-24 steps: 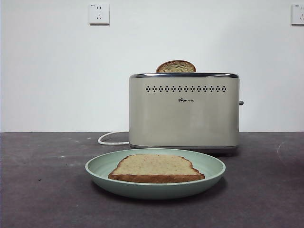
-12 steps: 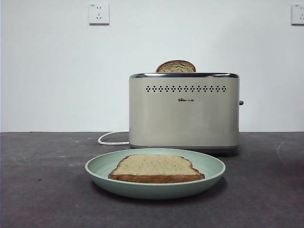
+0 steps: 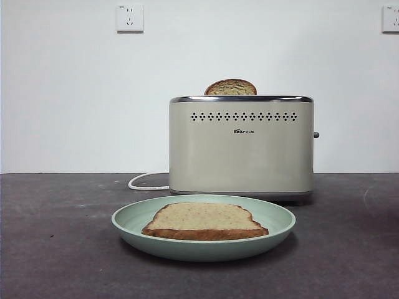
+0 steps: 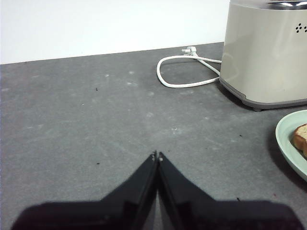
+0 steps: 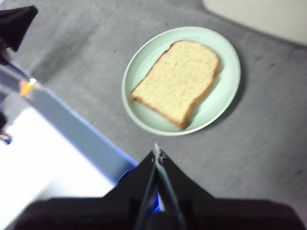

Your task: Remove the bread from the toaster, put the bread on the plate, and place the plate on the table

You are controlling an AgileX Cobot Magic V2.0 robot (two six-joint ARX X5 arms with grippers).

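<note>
The bread (image 3: 204,220) lies flat on the mint-green plate (image 3: 128,218), which rests on the dark table (image 3: 56,249) in front of the cream toaster (image 3: 242,149). The bread also shows in the right wrist view (image 5: 177,79), on the plate (image 5: 228,91). My right gripper (image 5: 157,155) is shut and empty, above the table and clear of the plate. My left gripper (image 4: 157,155) is shut and empty, low over the table to the side of the toaster (image 4: 268,52) and the plate's rim (image 4: 288,139). Neither gripper shows in the front view.
A second slice with a darker crust (image 3: 230,87) sticks up from the toaster's slot. The white cord (image 3: 146,182) loops on the table beside the toaster, also in the left wrist view (image 4: 184,72). The table's near edge with a blue strip (image 5: 81,134) shows in the right wrist view.
</note>
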